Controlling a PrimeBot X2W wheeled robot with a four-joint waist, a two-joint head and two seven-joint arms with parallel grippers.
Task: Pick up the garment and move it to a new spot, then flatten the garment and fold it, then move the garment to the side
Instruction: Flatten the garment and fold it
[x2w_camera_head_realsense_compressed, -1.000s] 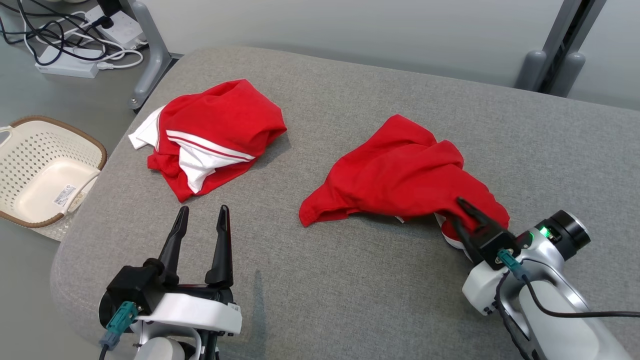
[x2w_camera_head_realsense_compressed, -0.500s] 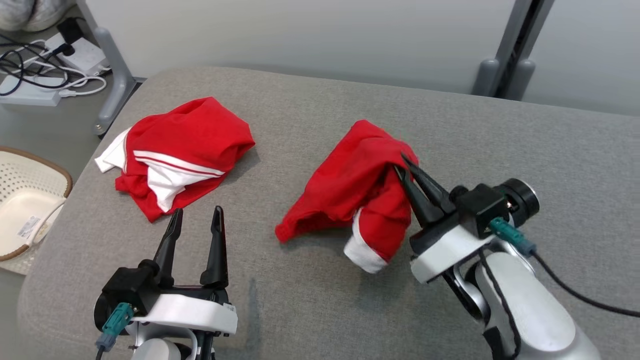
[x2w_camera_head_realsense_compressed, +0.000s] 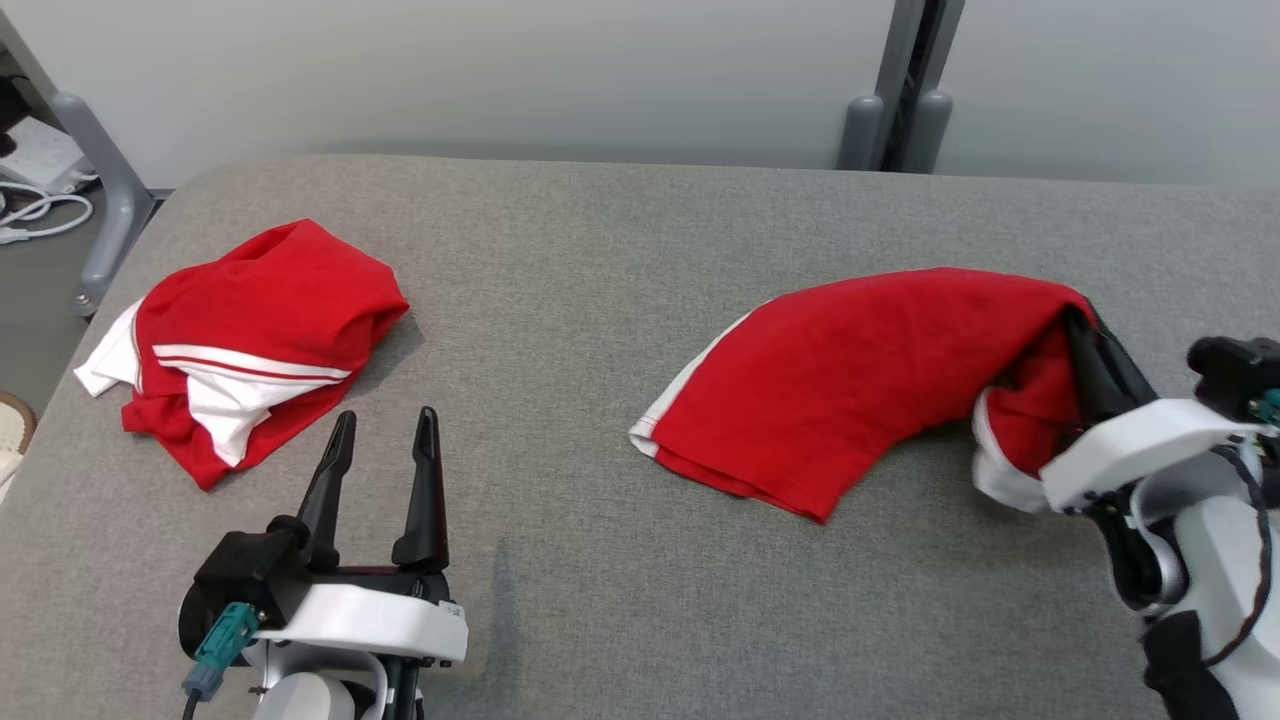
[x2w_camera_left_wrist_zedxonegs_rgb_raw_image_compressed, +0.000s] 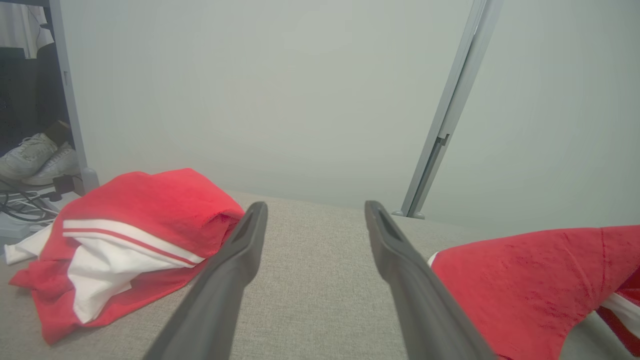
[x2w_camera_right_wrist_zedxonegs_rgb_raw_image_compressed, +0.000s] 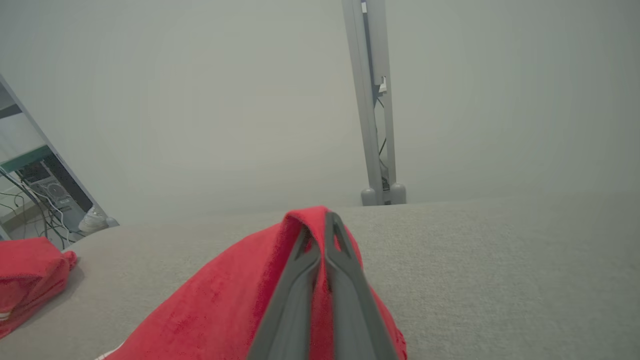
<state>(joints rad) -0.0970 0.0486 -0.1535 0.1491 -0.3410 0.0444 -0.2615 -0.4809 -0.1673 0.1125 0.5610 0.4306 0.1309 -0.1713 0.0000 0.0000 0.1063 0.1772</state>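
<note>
The garment (x2w_camera_head_realsense_compressed: 860, 380) is red with white trim and lies stretched across the right half of the grey padded surface (x2w_camera_head_realsense_compressed: 600, 250). Its right end is lifted, with my right gripper (x2w_camera_head_realsense_compressed: 1078, 325) shut on a fold of it. In the right wrist view the closed fingers pinch the red cloth (x2w_camera_right_wrist_zedxonegs_rgb_raw_image_compressed: 225, 300) at the gripper's tips (x2w_camera_right_wrist_zedxonegs_rgb_raw_image_compressed: 320, 225). My left gripper (x2w_camera_head_realsense_compressed: 386, 420) rests open at the lower left, holding nothing, and its fingers stand wide apart in the left wrist view (x2w_camera_left_wrist_zedxonegs_rgb_raw_image_compressed: 315, 210). The garment's near end (x2w_camera_left_wrist_zedxonegs_rgb_raw_image_compressed: 525, 285) lies to its right.
A second red and white garment (x2w_camera_head_realsense_compressed: 250, 340) lies crumpled at the left of the surface, just beyond my left gripper. Behind the surface are a pale wall and a grey post (x2w_camera_head_realsense_compressed: 905, 100). Cables (x2w_camera_head_realsense_compressed: 30, 210) lie on the floor at far left.
The head camera has swung to the right. My right gripper closed on the garment's edge, lifted it and pulled it rightward, drawing the cloth out long. The left gripper has moved rightward and stayed open.
</note>
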